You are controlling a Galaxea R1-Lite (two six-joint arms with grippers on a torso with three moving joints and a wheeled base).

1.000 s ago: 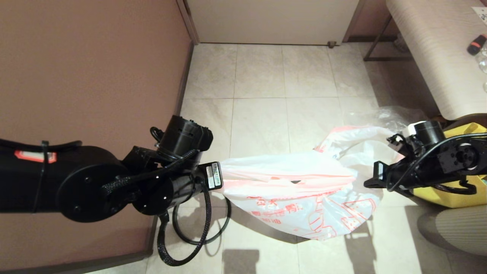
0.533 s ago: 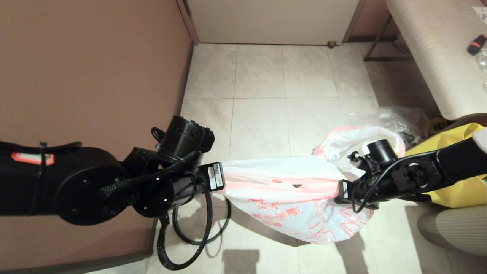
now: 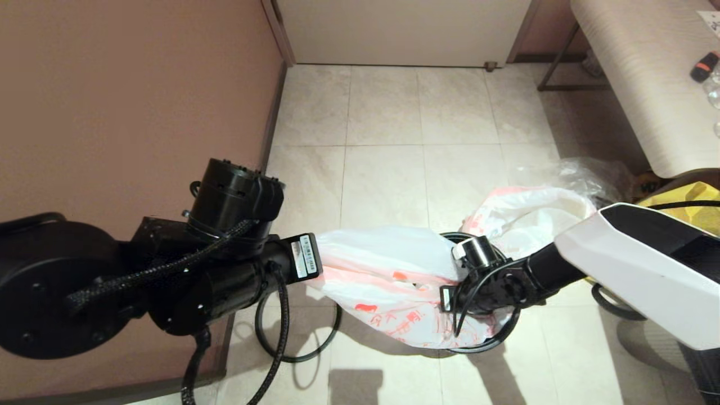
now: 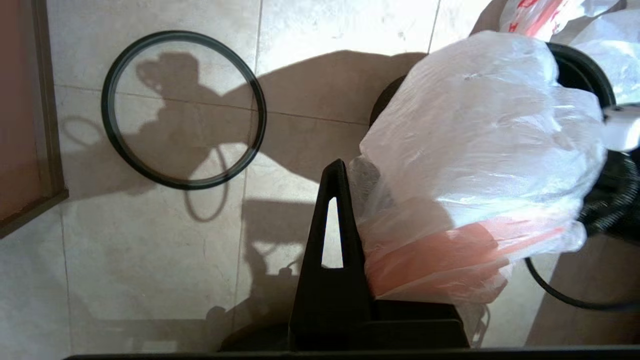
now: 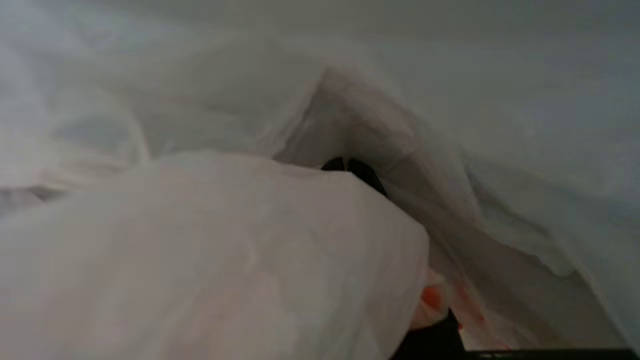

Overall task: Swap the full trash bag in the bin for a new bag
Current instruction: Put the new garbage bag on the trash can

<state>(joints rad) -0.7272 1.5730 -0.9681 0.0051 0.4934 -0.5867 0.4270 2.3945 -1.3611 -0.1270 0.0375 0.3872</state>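
The new bag (image 3: 394, 264), white film with a pink rim band and red print, hangs bunched over the dark bin (image 3: 457, 234). My left gripper (image 4: 350, 190) is shut on the bag's gathered pink rim (image 4: 440, 250); only one of its fingers (image 4: 332, 225) shows. My right wrist (image 3: 478, 281) reaches into the bag from the right. Inside, film surrounds the right gripper (image 5: 346, 165), whose dark tips lie together. The full trash bag (image 3: 529, 216), bulging and pink-rimmed, lies behind the bin, its contents unclear. The bin's ring (image 4: 106, 105) lies loose on the floor tiles.
The loose ring (image 3: 315, 352) lies under my left arm, near the brown wall (image 3: 112, 112). On the right are a clear crumpled bag (image 3: 590, 169), a yellow bag (image 3: 683, 197) and a wooden bench (image 3: 635, 84). Open tiles stretch to the far door.
My right arm has swung left and its gripper has gone into the new bag. My left arm has risen a little, and the bag has bunched up and sunk over the bin.
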